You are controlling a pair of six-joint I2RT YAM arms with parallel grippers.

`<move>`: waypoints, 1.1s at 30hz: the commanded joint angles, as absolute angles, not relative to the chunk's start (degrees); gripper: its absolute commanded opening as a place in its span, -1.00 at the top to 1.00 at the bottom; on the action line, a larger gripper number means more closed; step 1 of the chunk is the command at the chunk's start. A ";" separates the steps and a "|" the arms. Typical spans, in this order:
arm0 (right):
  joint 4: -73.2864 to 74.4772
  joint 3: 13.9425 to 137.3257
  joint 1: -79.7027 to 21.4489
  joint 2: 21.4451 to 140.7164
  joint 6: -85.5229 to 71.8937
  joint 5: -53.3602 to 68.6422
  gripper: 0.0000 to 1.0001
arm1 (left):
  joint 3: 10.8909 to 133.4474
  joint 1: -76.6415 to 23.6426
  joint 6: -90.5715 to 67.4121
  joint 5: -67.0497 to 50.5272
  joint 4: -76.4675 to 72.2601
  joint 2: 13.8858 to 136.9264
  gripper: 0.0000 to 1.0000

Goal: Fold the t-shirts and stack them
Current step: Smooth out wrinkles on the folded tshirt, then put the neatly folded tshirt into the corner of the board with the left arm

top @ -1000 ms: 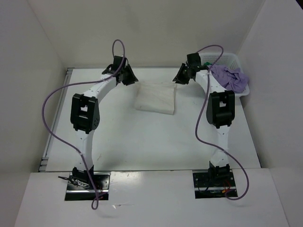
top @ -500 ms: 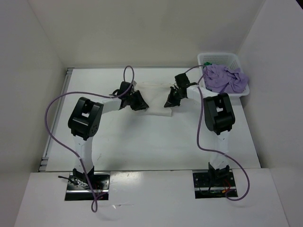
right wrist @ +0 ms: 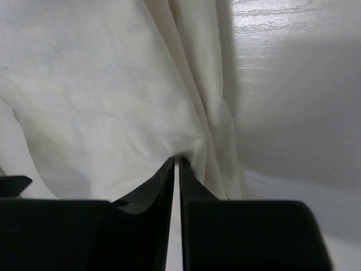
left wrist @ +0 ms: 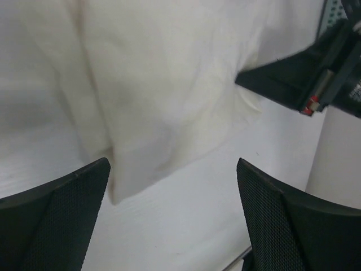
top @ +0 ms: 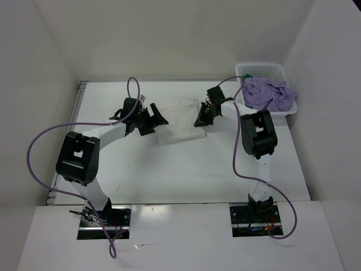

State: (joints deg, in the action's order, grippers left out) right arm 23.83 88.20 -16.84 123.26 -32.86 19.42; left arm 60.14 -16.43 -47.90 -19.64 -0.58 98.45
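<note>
White t-shirt (top: 179,121) lies folded on table (top: 169,169). Right gripper (right wrist: 176,162) jaws pinched tight on cloth at its right edge. Left gripper (left wrist: 172,169) jaws spread wide over left edge, holding nothing.

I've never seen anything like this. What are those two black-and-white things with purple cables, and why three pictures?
They are two robot arms, bolted at the near edge of a table. The wide picture comes from a camera overhead. The other two come from a camera on each wrist, looking past its own fingers. On the table lies a white t-shirt. The right gripper is pinched shut on a fold of it. The left gripper hangs open above it, holding nothing. In the far right corner a white basket holds a crumpled purple t-shirt and a bit of green cloth.
</note>
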 commanded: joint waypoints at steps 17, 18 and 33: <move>24.79 83.33 -18.10 101.62 -31.29 22.32 0.00 | 77.32 -13.27 -46.58 -16.97 0.34 122.25 0.55; 24.79 82.10 -18.11 100.99 -31.29 22.32 0.00 | 79.43 -13.27 -46.58 -16.27 1.13 123.73 0.60; 25.49 67.85 -17.58 92.20 -30.15 20.82 -0.03 | 91.15 14.40 -46.23 -10.29 6.06 123.84 0.71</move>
